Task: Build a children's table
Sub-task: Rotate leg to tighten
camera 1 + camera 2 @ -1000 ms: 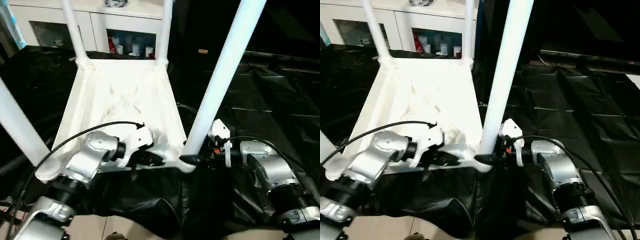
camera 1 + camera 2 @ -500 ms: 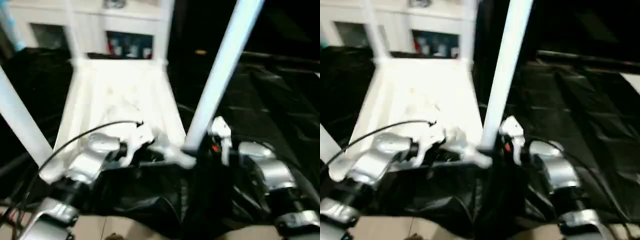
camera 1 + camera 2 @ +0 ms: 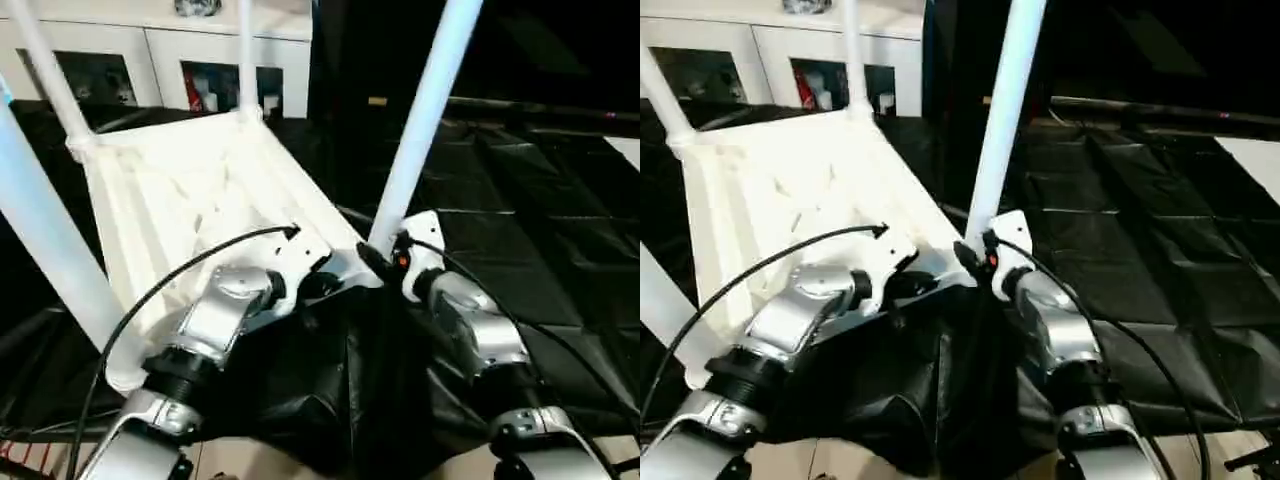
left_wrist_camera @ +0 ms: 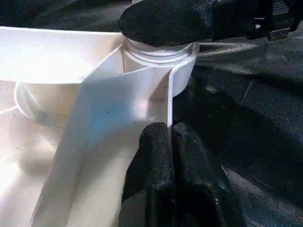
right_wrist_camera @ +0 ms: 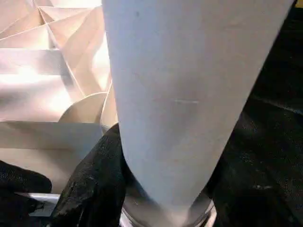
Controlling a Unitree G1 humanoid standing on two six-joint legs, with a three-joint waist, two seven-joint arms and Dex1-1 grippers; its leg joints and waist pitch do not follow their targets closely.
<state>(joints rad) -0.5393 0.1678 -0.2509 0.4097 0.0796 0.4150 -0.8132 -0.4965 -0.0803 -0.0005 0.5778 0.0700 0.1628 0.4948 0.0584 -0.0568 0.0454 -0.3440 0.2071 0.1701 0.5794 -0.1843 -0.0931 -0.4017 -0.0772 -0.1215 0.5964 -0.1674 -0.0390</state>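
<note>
White plastic table (image 3: 190,190) is lying upside down on black sheeting (image 3: 540,230), legs pointing up. I'm seating the near right leg (image 3: 420,120): my right gripper (image 5: 156,198) is grasping its base, my left gripper (image 4: 168,142) is pinching the corner rib. Next I'm judging whether it needs twisting home. Behind, a white cabinet (image 3: 150,60).

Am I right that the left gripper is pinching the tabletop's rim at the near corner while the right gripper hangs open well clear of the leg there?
Not quite. The left gripper does pinch the tabletop rim at the near corner, but the right gripper isn't clear of the leg: in the right wrist view its fingers sit around the leg's base.
</note>
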